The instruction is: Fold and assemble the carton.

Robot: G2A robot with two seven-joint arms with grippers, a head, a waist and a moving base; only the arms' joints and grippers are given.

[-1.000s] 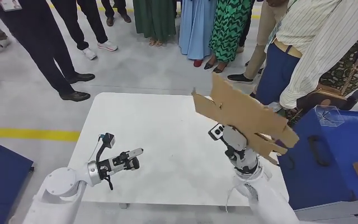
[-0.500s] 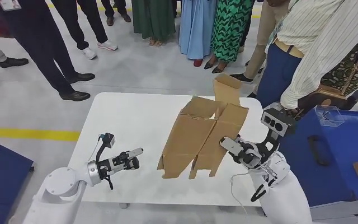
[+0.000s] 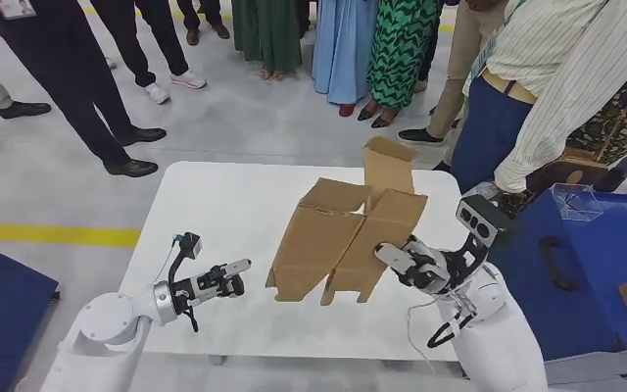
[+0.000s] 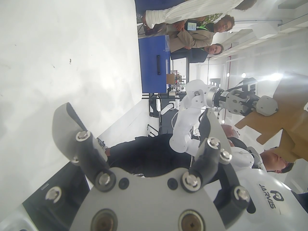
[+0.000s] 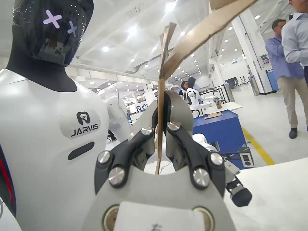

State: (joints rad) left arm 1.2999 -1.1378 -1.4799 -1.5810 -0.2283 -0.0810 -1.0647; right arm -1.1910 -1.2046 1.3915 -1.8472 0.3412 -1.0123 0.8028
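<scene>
— Which step are we on?

— An early one, I'd say. My right gripper (image 3: 384, 253) is clamped on one edge of the flattened brown corrugated-cardboard carton (image 3: 343, 240). The carton hangs tilted over the right half of the white square table (image 3: 225, 206), and I can't tell whether its low end touches the top. The flaps are unfolded and there's no box shape yet.

— And your left?

— The left gripper (image 3: 240, 267) hovers over the table's near left part. Its fingers are spread wide with nothing between them, well apart from the carton.

— What does the next move need?

— I judge the sheet has to be steadied first. Then the left can take an opposite panel and pull the sleeve open.

— Any writing?

— None I can make out on the cardboard faces.
</scene>
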